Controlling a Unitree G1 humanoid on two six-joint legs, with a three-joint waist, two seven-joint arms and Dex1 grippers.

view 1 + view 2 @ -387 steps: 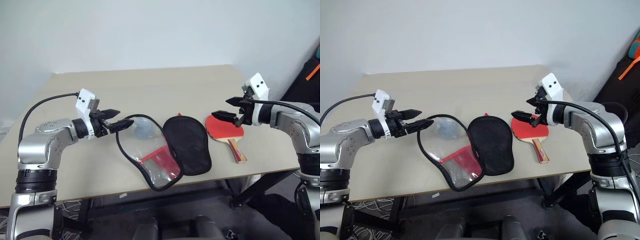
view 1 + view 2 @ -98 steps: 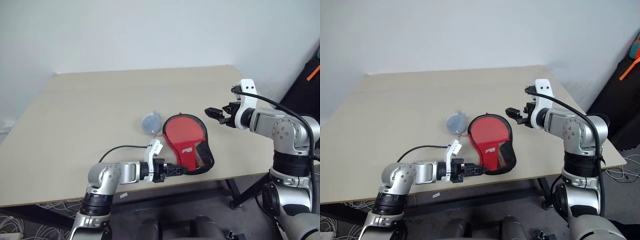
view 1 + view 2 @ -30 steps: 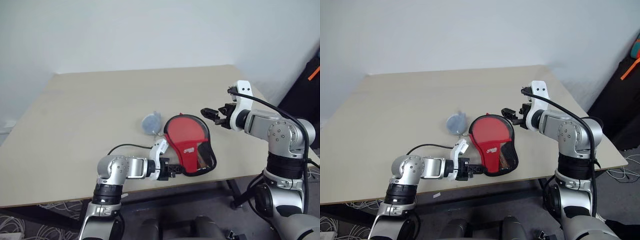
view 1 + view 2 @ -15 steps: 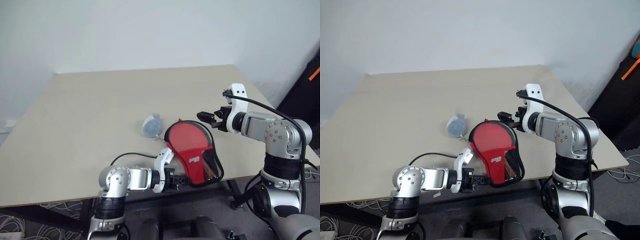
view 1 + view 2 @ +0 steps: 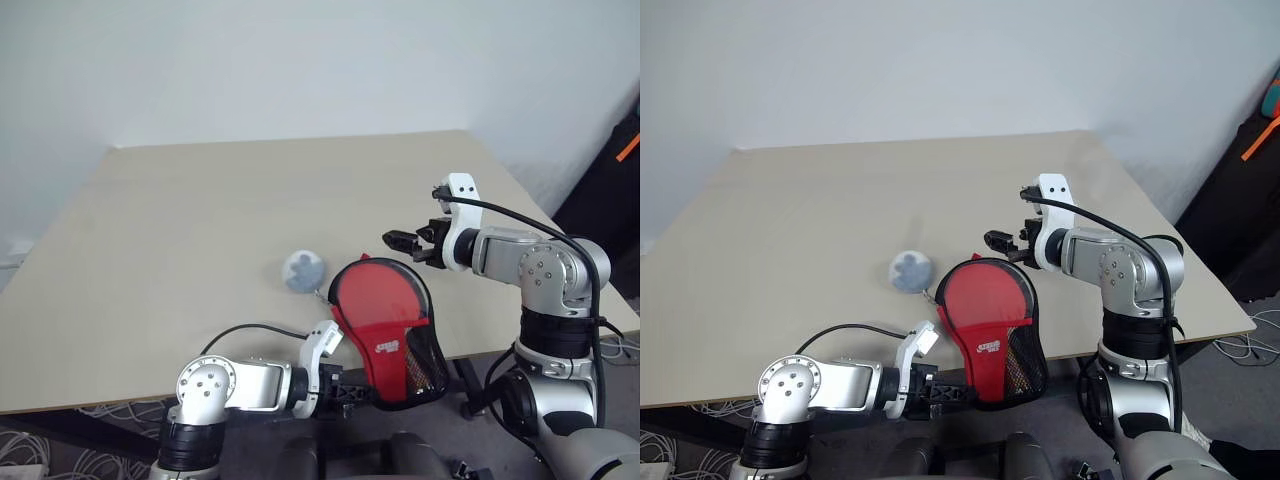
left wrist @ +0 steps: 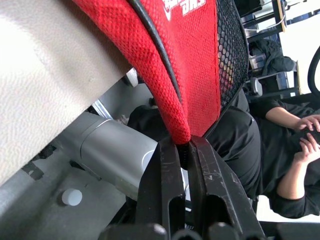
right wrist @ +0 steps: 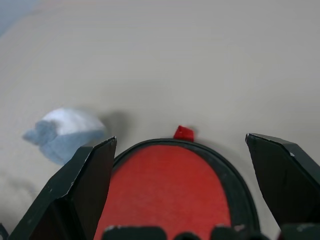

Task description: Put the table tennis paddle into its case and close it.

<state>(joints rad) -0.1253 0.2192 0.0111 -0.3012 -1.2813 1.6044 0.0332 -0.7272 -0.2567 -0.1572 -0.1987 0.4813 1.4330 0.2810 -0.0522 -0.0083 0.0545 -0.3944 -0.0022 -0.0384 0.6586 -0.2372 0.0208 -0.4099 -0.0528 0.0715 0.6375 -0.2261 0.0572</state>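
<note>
Since a second ago: left gripper (image 5: 352,391) pulled back, clenched on case (image 5: 392,330) bottom tip, dragging it past table (image 5: 150,250) front edge. Paddle (image 5: 985,296) inside. Grey tag (image 5: 302,268) moved too. Right gripper (image 5: 405,243) spread wide above case top. Left wrist view adds seated person (image 6: 295,145).

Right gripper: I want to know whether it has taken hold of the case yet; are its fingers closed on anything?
No; the right gripper stands wide open above the rounded end of the case, touching nothing.
</note>
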